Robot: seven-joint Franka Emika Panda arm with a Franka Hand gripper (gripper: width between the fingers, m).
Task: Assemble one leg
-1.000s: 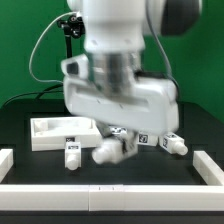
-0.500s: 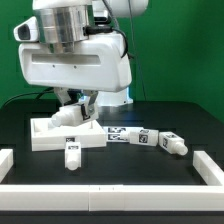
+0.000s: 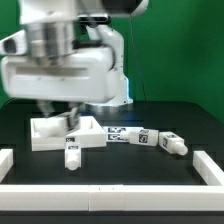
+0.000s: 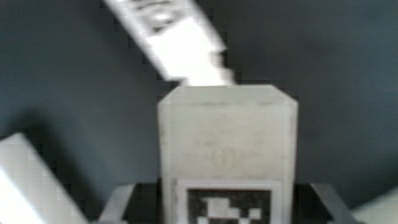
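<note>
Leg (image 4: 222, 140) is sitting between my fingers: in the wrist view the dark fingertips are flanking its tagged end, so my pincer (image 4: 222, 207) is closing narrowly on it and holding it. In the exterior view my hand is hanging over the tray-shaped panel (image 3: 48, 141), and most of the held part is showing in front of my fingers.

I am judging this to be the carrying step. The leg is riding clear of the surface (image 3: 135, 168) and is not yet seated in the panel. The next move is calling for me to carry it past the panel's front, lower it to the table at the front left, and then let go. I am not seeing any hole from here.

Its long axis is lying level, across my pincer's reach. The tagged end is staying by my fingers and the chamfered end is leading, pointing out level, as far as I can tell. Another white tagged part (image 4: 164, 28) is showing beyond that end; I cannot tell which it is.

One post (image 3: 72, 154) is lying just in front of the panel, and three more (image 3: 150, 138) are lying toward the exterior view's right.
</note>
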